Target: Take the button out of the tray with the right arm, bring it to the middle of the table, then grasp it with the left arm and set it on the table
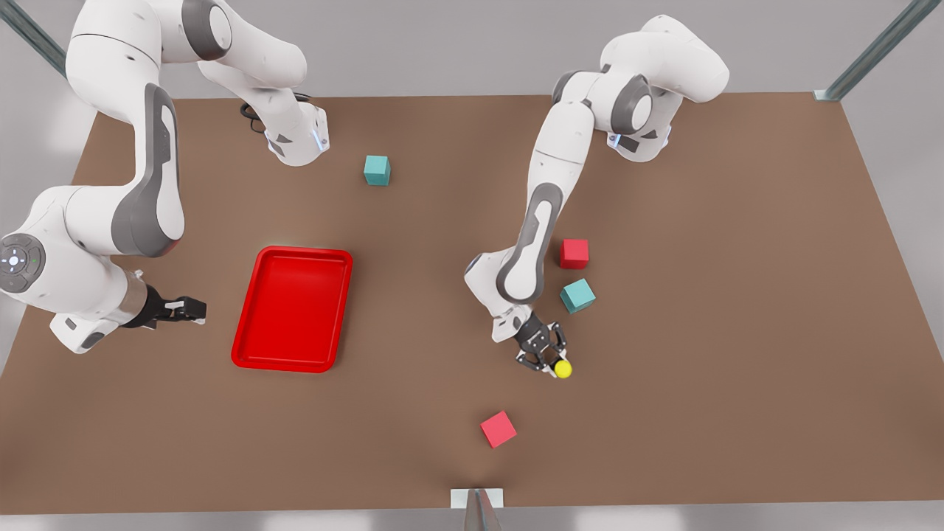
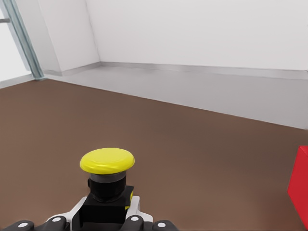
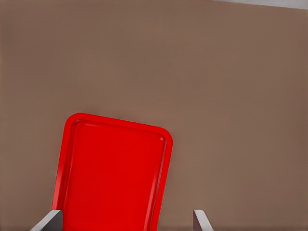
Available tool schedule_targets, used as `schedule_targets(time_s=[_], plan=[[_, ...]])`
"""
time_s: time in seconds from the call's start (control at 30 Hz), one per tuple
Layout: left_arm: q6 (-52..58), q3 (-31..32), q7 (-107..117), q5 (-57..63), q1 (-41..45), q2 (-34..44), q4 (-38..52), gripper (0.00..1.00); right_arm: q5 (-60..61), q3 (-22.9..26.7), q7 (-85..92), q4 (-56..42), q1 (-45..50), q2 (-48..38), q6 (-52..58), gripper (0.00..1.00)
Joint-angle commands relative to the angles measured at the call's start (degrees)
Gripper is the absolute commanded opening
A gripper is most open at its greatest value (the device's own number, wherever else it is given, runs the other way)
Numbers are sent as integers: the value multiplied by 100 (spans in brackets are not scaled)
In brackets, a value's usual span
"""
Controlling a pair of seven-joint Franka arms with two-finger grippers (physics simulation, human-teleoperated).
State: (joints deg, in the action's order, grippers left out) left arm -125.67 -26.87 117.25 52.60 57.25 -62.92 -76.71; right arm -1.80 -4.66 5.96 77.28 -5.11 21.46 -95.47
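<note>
The button (image 1: 563,369), with its round yellow cap (image 2: 107,160) on a dark boxy body, sits between the fingers of my left gripper (image 1: 553,361), which is shut on that body (image 2: 106,204). This arm is on the front view's right, and its gripper is low over the brown table (image 1: 737,332), right of the middle. I cannot tell whether the button touches the tabletop. The red tray (image 1: 302,251) lies empty on the front view's left. My right gripper (image 1: 193,308) waits just left of the tray, open, with the tray (image 3: 113,173) ahead of its fingertips (image 3: 50,219).
A red cube (image 1: 574,253) and a teal cube (image 1: 577,295) stand close behind the left arm's wrist. Another red cube (image 1: 498,428) lies nearer the front edge; a red cube's edge (image 2: 301,185) is in the left wrist view. A teal cube (image 1: 377,169) sits far back.
</note>
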Motion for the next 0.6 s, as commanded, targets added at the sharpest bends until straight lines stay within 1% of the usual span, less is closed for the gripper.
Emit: schedule_targets(time_s=[0.0,0.1,0.57], plan=[[351,-3,70,-311,-3,-19,24,100,4,0,11,-3,-7,-2,2,100],[201,15,158,-311,-3,-19,6,100,4,0,2,-3,-7,-2,2,100],[219,50,79,-294,-3,-107,-55,100,4,0,11,-3,-7,-2,2,100]])
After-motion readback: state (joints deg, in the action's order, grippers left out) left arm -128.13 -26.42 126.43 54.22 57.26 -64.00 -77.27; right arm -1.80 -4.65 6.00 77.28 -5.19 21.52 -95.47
